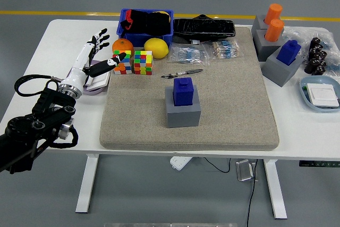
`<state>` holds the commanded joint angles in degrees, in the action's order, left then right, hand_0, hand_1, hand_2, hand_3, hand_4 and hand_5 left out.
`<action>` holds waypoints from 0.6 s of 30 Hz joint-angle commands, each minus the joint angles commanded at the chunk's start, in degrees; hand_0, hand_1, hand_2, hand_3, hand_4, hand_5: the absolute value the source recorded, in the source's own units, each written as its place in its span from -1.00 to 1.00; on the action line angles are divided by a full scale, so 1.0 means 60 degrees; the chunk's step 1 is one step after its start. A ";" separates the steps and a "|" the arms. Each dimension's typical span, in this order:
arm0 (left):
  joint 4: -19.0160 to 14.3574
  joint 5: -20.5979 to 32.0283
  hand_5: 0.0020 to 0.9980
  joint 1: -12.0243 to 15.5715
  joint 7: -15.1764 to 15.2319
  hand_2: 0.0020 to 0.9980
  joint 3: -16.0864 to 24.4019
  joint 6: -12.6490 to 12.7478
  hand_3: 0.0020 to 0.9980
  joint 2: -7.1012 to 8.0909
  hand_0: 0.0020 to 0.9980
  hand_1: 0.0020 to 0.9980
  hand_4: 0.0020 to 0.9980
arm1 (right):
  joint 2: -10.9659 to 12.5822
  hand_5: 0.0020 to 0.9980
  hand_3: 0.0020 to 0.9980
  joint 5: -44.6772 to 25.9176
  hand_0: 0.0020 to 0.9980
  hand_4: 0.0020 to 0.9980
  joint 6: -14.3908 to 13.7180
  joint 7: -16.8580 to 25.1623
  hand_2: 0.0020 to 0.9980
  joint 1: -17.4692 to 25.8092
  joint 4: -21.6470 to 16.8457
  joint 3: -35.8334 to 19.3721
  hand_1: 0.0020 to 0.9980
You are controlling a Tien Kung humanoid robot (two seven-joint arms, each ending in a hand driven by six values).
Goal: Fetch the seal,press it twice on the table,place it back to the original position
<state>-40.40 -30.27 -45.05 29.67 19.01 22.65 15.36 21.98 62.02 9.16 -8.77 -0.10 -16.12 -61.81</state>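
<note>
Fetching not yet begun: the left hand [97, 56], fingers spread and empty, must reach right and nearer to grasp the seal [183, 91].

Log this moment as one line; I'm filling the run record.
left hand: open, raised over table's left side, holding nothing | right hand: not in view | blue seal: untouched in grey holder on mat | stage: fetch not started

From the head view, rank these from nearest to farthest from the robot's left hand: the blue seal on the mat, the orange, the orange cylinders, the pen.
From the left hand:
1. orange, just right of the fingertips
2. pen, on the mat's far part
3. blue seal, on its grey base mid-mat
4. orange cylinders, far right corner
</note>
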 joint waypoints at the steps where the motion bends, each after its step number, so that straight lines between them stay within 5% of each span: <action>1: 0.0000 -0.0003 -0.32 -0.0010 -0.0007 0.84 0.0002 -0.0003 0.96 0.0006 0.85 0.72 0.72 | 0.0004 -0.27 0.39 0.0003 0.67 0.51 0.0000 0.0000 0.51 -0.0005 0.0000 -0.0008 0.52; 18: 0.0033 -0.0036 -0.39 -0.0037 -0.0142 0.82 -0.0044 -0.0019 0.93 0.0005 0.85 0.70 0.69 | 0.0053 -0.27 0.39 -0.0001 0.67 0.51 0.0004 -0.0005 0.51 0.0033 -0.0003 -0.0079 0.52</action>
<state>-40.21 -30.49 -45.27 28.82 18.75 22.54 15.39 22.30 62.02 9.18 -8.80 0.10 -16.14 -62.28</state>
